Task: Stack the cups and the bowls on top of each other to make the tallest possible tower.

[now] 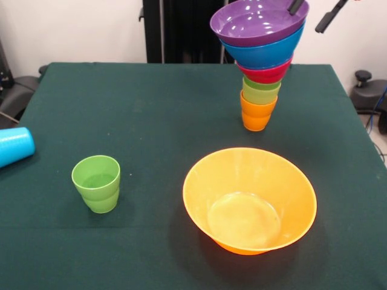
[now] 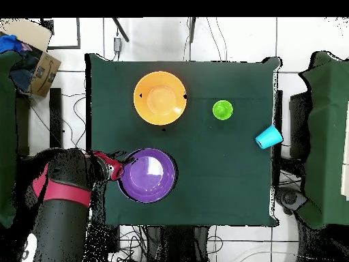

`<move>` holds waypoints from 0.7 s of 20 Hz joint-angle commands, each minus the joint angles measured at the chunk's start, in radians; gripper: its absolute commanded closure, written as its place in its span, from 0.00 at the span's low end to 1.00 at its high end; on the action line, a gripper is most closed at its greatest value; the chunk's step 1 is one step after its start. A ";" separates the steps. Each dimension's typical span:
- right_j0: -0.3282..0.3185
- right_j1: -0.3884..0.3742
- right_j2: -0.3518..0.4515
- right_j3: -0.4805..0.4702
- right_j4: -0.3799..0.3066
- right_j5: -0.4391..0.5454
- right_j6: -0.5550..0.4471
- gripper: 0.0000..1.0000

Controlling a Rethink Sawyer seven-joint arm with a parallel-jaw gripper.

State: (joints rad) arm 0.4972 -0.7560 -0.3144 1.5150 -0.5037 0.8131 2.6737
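- Tower [image 1: 260, 66] stands near the tabletop's [image 1: 157, 115] far right corner, purple bowl [image 1: 259, 21] topmost; the gripper [image 1: 314, 15] straddles that bowl's rim, fingers apart.
- Orange bowl [image 1: 250, 199] sits near the front edge.
- Green cup [image 1: 97, 183] stands alone left.
- Blue cup [image 1: 13, 146] lies at the left edge.

Robotics lab: green-clothed table [image 1: 151, 109], red robot arm [image 2: 65, 184], floor cables [image 2: 225, 242], cardboard box [image 2: 41, 65], tiled floor.
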 commanded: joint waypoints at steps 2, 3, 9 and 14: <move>-0.032 -0.031 0.082 0.015 -0.018 0.029 -0.120 0.00; -0.034 -0.034 0.084 0.015 -0.017 0.033 -0.126 0.00; -0.049 -0.043 0.097 0.006 -0.006 0.052 -0.145 0.00; -0.059 -0.049 0.112 -0.004 0.000 0.068 -0.148 0.00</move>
State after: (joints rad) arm 0.4656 -0.8081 -0.3068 1.5150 -0.5039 0.8134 2.6737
